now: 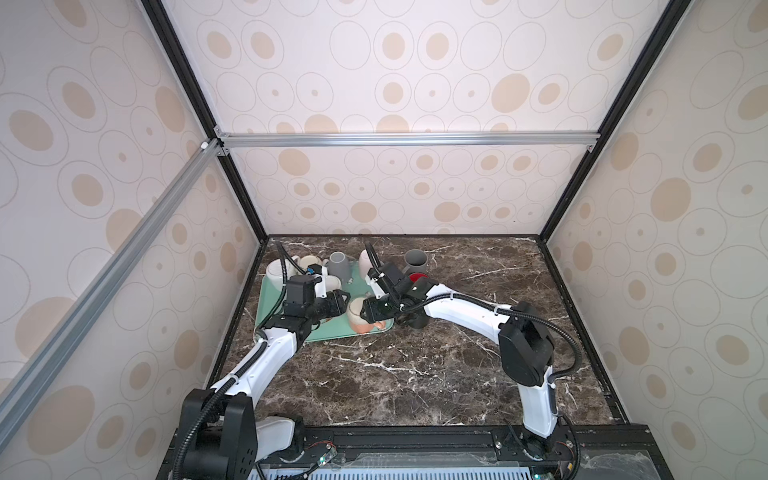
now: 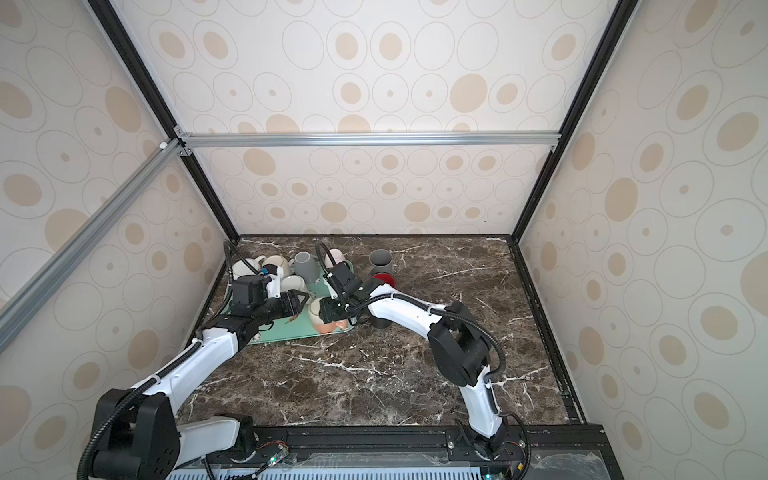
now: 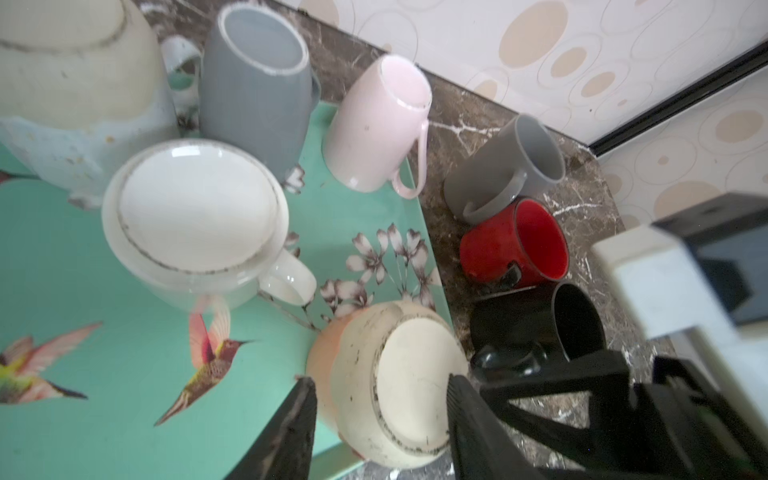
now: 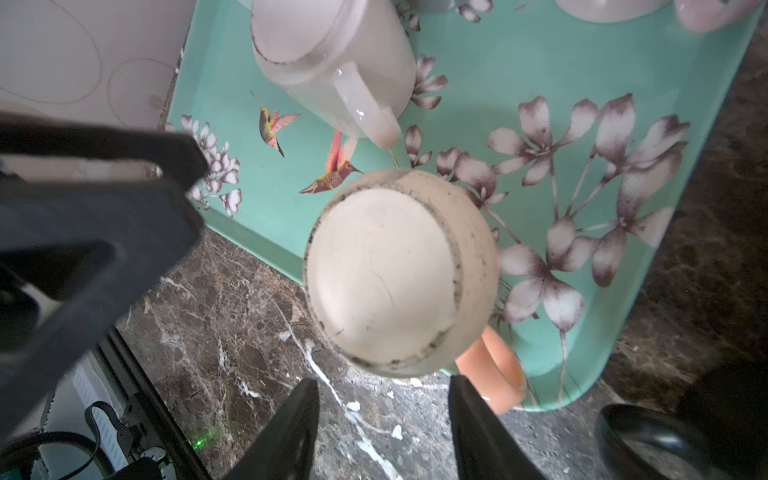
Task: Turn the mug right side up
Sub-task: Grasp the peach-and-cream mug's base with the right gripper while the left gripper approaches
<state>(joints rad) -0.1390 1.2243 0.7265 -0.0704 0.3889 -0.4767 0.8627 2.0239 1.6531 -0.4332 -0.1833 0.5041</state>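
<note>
1. The peach mug (image 1: 356, 318) is being shown upside down, base up, on the near right corner of the teal tray (image 1: 332, 331), left of centre in the lower half of both top views.
2. The left gripper (image 3: 378, 380) is being held released just left of the mug and apart from it, with nothing being grasped.
3. The right gripper (image 4: 382, 384) is being held with jaws spread at the mug's right side, with nothing being clasped.
4. A black mug (image 1: 415, 321) is being seen on the desk (image 1: 415, 374), just right of the tray.
</note>
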